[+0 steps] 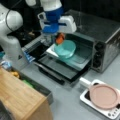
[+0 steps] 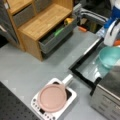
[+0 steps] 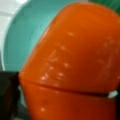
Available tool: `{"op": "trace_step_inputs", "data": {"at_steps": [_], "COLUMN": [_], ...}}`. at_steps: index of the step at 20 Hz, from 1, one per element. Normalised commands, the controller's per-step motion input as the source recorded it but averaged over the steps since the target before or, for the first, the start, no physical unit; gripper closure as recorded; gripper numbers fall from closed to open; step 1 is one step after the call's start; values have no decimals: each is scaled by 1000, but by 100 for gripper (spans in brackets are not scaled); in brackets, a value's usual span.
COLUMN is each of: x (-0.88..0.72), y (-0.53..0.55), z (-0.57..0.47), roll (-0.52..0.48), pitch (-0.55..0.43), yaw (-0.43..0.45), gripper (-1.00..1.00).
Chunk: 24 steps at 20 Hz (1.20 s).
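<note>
In a front view my gripper (image 1: pixel 59 37) hangs just above the left rim of a teal bowl (image 1: pixel 65 49), shut on an orange object (image 1: pixel 60 39). The bowl rests on a pale tray (image 1: pixel 51 51) pulled out of an open toaster oven (image 1: pixel 105 37). The orange object (image 3: pixel 75 57) fills the wrist view, with the teal bowl (image 3: pixel 25 37) right behind it. In a front view the bowl (image 2: pixel 110 57) sits at the right edge, and the gripper (image 2: pixel 112 35) is partly cut off above it with a sliver of orange (image 2: pixel 117 42) showing.
The oven's door (image 1: pixel 60 68) lies folded down towards the table. A pink pan (image 1: pixel 104 96) sits on a small white stove (image 1: pixel 110 113) at the bottom right. A wooden cabinet (image 2: pixel 42 22) has an open drawer (image 2: pixel 56 33) holding green and yellow items.
</note>
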Motion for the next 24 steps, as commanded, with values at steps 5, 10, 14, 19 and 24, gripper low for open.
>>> {"op": "trace_step_inputs", "data": {"at_steps": [5, 10, 14, 19, 24], "x": [200, 195, 233, 260, 216], "y": [135, 62, 94, 111, 89], "z": [51, 77, 59, 68, 114], "roll": [91, 90, 80, 74, 60], "pitch": [93, 134, 154, 152, 156], "yaw": [-163, -141, -98, -84, -76], "gripper": [100, 100, 100, -100, -100]}}
